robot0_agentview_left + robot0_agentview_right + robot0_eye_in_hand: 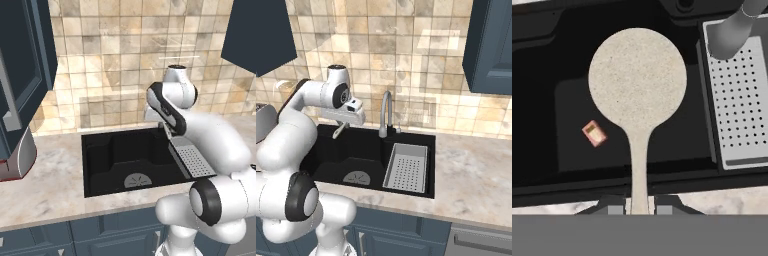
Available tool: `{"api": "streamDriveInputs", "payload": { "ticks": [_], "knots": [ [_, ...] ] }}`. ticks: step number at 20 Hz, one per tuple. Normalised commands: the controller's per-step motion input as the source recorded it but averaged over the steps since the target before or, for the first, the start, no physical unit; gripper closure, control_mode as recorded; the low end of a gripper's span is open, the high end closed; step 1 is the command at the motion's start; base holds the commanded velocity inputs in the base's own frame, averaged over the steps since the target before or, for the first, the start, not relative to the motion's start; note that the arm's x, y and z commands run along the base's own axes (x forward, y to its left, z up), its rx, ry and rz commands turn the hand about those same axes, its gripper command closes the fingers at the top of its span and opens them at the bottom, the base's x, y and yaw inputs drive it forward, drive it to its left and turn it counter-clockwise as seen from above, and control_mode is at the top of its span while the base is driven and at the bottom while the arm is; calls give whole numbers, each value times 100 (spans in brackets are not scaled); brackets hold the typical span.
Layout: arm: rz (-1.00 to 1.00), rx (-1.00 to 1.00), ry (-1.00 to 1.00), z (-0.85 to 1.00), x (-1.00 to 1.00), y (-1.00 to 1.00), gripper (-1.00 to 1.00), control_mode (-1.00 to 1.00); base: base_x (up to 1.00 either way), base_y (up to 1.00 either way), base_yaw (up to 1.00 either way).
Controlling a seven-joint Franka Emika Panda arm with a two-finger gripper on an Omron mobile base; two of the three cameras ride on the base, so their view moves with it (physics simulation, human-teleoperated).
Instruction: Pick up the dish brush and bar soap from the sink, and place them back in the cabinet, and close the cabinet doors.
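Gripper (638, 207) is closed on the dish brush (637, 80), both fingertips pinching the handle end at 6 o'clock in the hand view, round head pointing to 12. In the right base view the brush (339, 130) hangs from the hand above the sink (406, 137), near the faucet (385, 112). Bar soap (594, 133) lies on the basin floor at about 8 o'clock of the brush head, well apart from it. Perforated strainer tray (742, 100) sits at 3 o'clock. Cabinet door (22, 75) stands open at upper left.

Brush looks light and stiff; the grip at the handle tip is likely to let it swing. Soap is probably small and slippery; pinch it across its short sides.
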Motion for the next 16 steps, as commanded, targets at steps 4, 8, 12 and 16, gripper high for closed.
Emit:
{"api": "streamDriveInputs", "payload": {
  "ticks": [4, 8, 12, 16],
  "knots": [
    [-3, 0, 4, 61, -32, -24, 100, -100, 0, 0, 0],
    [0, 0, 0, 32, -32, -27, 100, -100, 0, 0, 0],
    [0, -2, 0, 26, -37, -21, 100, -100, 0, 0, 0],
    [0, -3, 0, 14, -45, -15, 100, -100, 0, 0, 0]
  ]
}}
